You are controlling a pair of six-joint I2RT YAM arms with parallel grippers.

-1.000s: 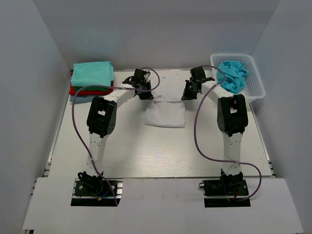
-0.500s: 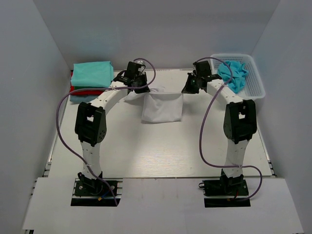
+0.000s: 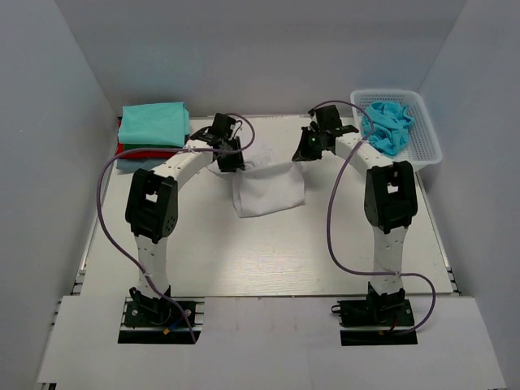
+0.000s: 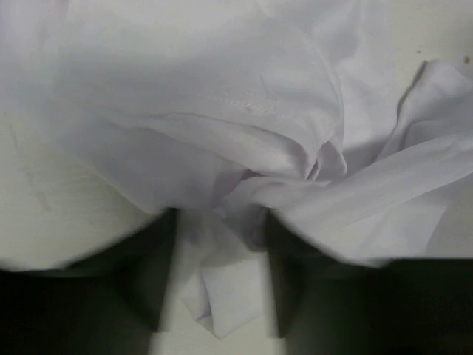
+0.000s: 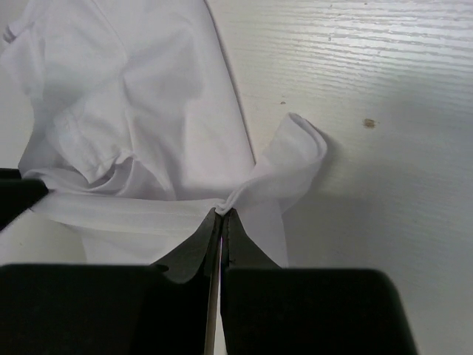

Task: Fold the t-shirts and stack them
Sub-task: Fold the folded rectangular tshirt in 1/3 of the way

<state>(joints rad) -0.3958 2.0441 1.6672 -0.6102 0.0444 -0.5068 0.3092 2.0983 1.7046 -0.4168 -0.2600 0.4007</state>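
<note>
So the white t-shirt sits around the middle of the desk, a bit toward the far side, strung between the two arms. Its far edge runs from one claw to the other and the rest spreads toward the near edge in a rumpled, roughly rectangular shape. From the overhead view it's hard to say how much of it actually lies flat on the desk.

The left claw is opening and letting go of the white cloth. The fabric lies loose at the tips of the two parted dark fingers and spills out over both sides. The right claw is pinched tight on a thin edge of the same shirt. Its fingertips are pressed together with just a little fold of fabric poking out past them, curling over the pale woodgrain surface.

The rest of the shirts:
- At the far left corner there's a folded stack with the teal tee on top, the red tee peeking out under it, and a sliver of the grey-blue tee at the bottom.
- At the far right, the light blue tee is scrunched up in a heap inside the white lattice basket, well apart from the white one.
</note>
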